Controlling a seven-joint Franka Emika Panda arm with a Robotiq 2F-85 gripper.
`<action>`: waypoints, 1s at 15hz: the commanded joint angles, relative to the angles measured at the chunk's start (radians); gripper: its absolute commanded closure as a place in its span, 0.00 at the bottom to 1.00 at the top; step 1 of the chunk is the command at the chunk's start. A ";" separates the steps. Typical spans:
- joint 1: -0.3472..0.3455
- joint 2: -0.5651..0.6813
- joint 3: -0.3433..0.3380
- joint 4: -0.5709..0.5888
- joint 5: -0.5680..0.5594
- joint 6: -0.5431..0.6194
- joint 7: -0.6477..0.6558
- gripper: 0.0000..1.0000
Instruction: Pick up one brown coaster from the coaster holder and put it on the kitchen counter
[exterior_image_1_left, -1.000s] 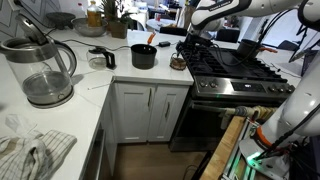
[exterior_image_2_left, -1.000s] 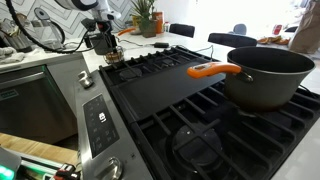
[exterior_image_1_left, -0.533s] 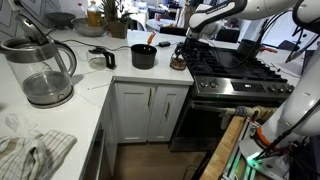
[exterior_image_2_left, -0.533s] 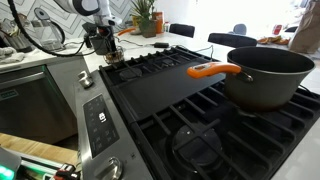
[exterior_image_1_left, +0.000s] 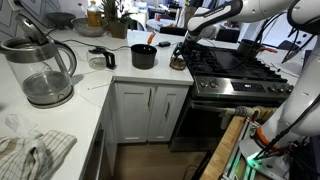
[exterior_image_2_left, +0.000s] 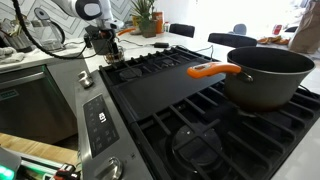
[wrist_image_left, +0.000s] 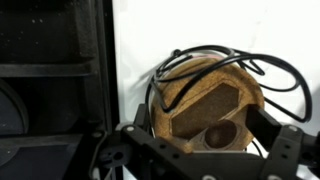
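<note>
The coaster holder (exterior_image_1_left: 178, 62) stands on the white kitchen counter (exterior_image_1_left: 120, 78) beside the stove's edge; it also shows in an exterior view (exterior_image_2_left: 112, 58). In the wrist view it is a thin dark wire frame (wrist_image_left: 215, 55) round a stack of round brown coasters. The top brown coaster (wrist_image_left: 200, 95) has a darker hexagon and a round dent on its face. My gripper (exterior_image_1_left: 184, 45) hangs just above the holder in both exterior views (exterior_image_2_left: 103, 42). In the wrist view its fingers (wrist_image_left: 205, 152) are open, one on each side of the stack, holding nothing.
A black pot (exterior_image_1_left: 144, 56) with an orange handle stands on the counter near the holder. The gas stove (exterior_image_1_left: 235, 68) borders the holder; a large pot with an orange handle (exterior_image_2_left: 265, 72) sits on it. A glass kettle (exterior_image_1_left: 45, 72) and a cloth (exterior_image_1_left: 30, 150) lie nearer the camera.
My gripper has shifted a little sideways and down toward the coaster holder. The holder and the coasters have not moved.
</note>
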 joint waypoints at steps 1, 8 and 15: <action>-0.009 0.011 0.007 -0.009 0.063 0.044 -0.021 0.00; -0.009 0.000 0.010 -0.012 0.113 0.059 -0.028 0.00; -0.009 -0.016 0.009 -0.012 0.135 0.070 -0.028 0.00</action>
